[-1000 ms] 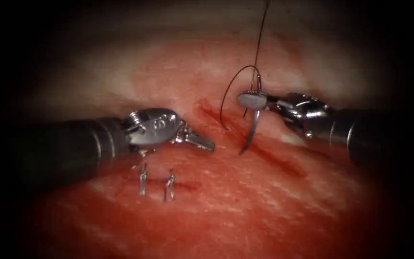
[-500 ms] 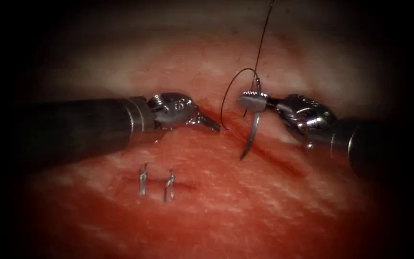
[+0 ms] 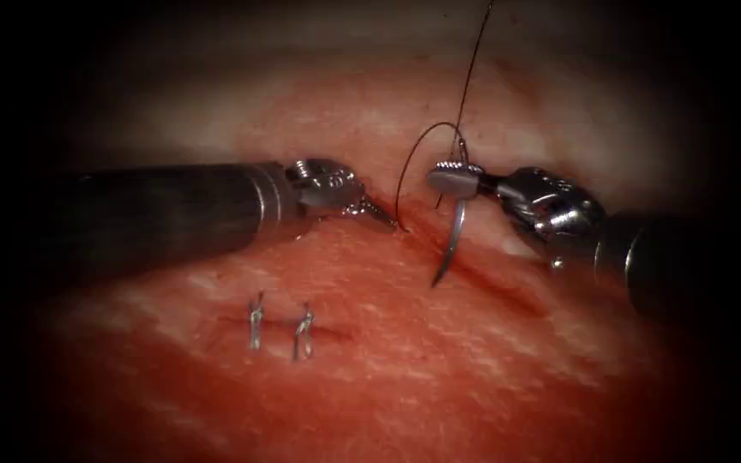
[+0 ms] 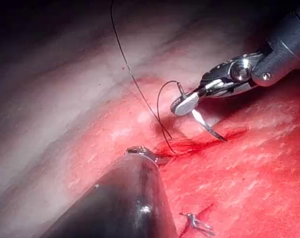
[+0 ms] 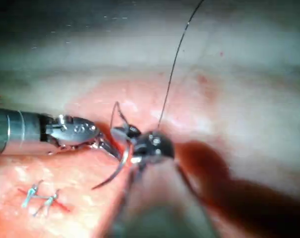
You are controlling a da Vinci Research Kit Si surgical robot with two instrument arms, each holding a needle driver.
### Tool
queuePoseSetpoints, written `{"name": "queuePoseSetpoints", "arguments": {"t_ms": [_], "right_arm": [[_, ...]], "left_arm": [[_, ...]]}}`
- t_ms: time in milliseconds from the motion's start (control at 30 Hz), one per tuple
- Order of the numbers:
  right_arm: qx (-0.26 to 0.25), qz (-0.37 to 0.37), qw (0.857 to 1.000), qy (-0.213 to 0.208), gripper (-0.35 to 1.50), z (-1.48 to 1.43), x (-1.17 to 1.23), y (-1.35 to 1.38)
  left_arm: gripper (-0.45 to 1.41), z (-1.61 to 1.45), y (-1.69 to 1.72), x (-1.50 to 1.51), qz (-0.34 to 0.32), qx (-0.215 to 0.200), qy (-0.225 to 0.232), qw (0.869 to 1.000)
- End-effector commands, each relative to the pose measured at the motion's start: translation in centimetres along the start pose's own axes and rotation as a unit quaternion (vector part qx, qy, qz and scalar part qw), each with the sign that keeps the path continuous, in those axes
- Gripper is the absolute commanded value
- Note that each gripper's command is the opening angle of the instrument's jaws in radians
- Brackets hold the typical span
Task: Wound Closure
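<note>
Right tool (image 3: 454, 180) grips needle (image 3: 449, 244) near tail — tip hangs over cut (image 3: 482, 279).

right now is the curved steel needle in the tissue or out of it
Out. The curved steel needle hangs from the right hand, gripped near its thread end, its point free above the red cut in the pork tissue.

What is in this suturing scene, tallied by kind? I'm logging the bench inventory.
Tools: 2, the left pincer beside the cut, the right pincer holding the needle near its thread end
Needle: 1, free of the tissue
Thread: 1
Finished stitches: 2, and
Total: 6
</note>
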Motion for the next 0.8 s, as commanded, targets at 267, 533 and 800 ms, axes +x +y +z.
{"name": "queuePoseSetpoints", "arguments": {"t_ms": [267,533,800], "right_arm": [[0.0,-0.003,1.0,0.001,-0.35,0.1,-0.02,0.0],[0.0,-0.009,1.0,0.001,-0.35,0.12,-0.03,-0.01],[0.001,-0.015,1.0,0.002,-0.35,0.12,-0.03,-0.01]], "left_arm": [[-0.45,0.18,-0.08,0.05,-0.003,-0.008,-0.015,1.0],[-0.45,0.3,-0.23,0.07,-0.008,-0.009,-0.029,1.0],[-0.45,0.52,-0.33,0.08,-0.007,-0.026,-0.076,0.997]]}}
